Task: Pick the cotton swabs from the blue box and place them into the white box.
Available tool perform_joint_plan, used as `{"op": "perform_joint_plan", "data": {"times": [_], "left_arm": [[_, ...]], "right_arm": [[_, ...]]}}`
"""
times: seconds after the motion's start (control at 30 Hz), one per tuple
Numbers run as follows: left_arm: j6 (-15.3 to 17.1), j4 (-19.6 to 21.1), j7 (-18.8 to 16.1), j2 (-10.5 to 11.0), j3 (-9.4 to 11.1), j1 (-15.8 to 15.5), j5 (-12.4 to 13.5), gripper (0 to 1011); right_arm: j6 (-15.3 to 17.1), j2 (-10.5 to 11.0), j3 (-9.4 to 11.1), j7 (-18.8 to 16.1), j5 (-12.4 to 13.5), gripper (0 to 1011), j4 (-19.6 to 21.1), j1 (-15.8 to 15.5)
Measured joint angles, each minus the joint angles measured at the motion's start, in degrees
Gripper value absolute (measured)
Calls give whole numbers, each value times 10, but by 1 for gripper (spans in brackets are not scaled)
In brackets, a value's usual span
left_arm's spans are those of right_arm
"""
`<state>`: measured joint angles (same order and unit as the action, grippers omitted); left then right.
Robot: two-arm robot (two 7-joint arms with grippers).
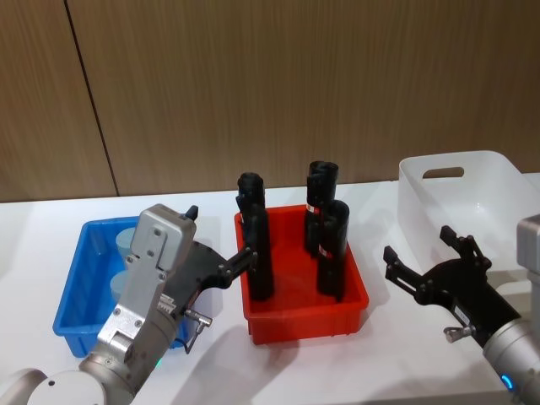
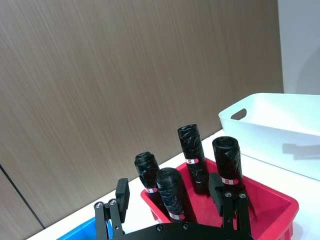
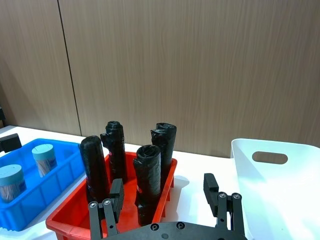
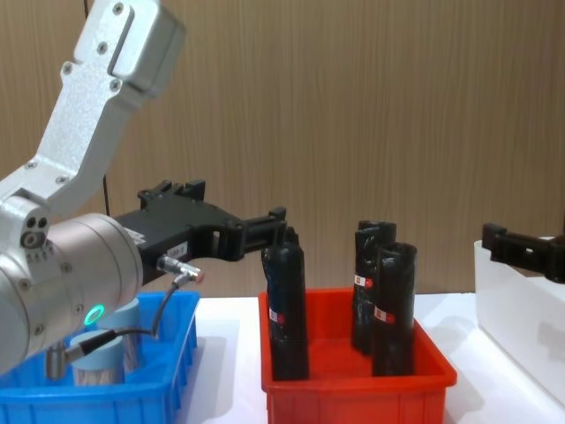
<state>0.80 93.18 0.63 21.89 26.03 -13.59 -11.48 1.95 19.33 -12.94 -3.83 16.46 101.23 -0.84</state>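
The blue box [image 1: 78,291] sits at the table's left. Two cotton swab jars [image 1: 125,243] with pale lids stand in it, partly hidden behind my left arm; the right wrist view shows both jars [image 3: 42,157] upright. My left gripper [image 1: 221,236] hangs open and empty above the blue box's right rim, beside the red bin. The white box [image 1: 477,164] stands at the right and looks empty. Just in front of its near left corner, my right gripper [image 1: 419,245] is open and holds nothing. In the chest view the left gripper [image 4: 256,225] reaches toward the black rolls.
A red bin [image 1: 304,319] between the two boxes holds several tall black wrapped rolls [image 1: 257,253] standing upright, close to the left gripper's fingers. A wood-panel wall runs along the back. Bare white table lies in front of the red bin.
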Motion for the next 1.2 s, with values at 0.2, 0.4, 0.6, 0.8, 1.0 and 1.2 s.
{"op": "perform_joint_plan", "data": {"times": [0.2, 0.4, 0.6, 0.8, 1.0, 1.2], "left_arm": [[0, 0, 0, 0, 0, 0, 0, 1004], [0, 0, 0, 0, 0, 0, 0, 1004], [0, 0, 0, 0, 0, 0, 0, 1004], [0, 0, 0, 0, 0, 0, 0, 1004], [0, 0, 0, 0, 0, 0, 0, 1004], [7, -1, -1, -2, -2, -1, -6, 1004]], "right_arm": [[0, 0, 0, 0, 0, 1002, 0, 0], [0, 0, 0, 0, 0, 1002, 0, 0], [0, 0, 0, 0, 0, 1002, 0, 0], [0, 0, 0, 0, 0, 1002, 0, 0], [0, 0, 0, 0, 0, 1002, 0, 0], [0, 0, 0, 0, 0, 1002, 0, 0]]}}
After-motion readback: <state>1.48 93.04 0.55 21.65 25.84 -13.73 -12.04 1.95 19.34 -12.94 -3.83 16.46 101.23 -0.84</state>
